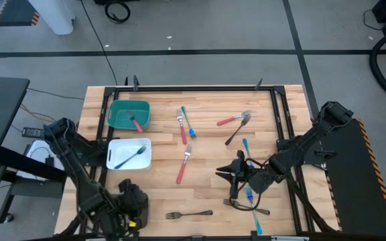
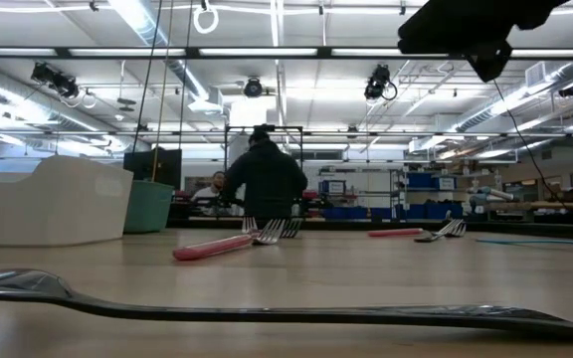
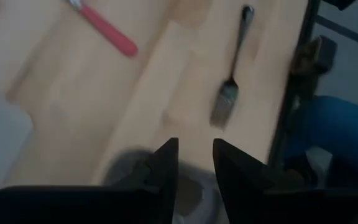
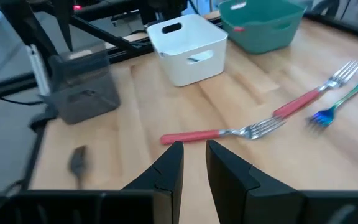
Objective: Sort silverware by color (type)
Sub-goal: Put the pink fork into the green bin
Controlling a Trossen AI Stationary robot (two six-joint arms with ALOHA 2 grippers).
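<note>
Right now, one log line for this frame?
left gripper: near edge, moving | right gripper: over table, nothing held | green bin: one red-handled utensil | white bin: one blue-handled fork

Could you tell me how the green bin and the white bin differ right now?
The green bin sits farther from the arms' bases, while the white bin sits nearer. The green bin holds a red-handled utensil, while the white bin holds a blue-handled fork. Both stand side by side on the table's left, each holding one piece.

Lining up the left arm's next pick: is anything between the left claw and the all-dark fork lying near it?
Nothing visible. Only bare wood lies between the left claw and the dark fork; the red-handled utensil lies off to the side.
</note>
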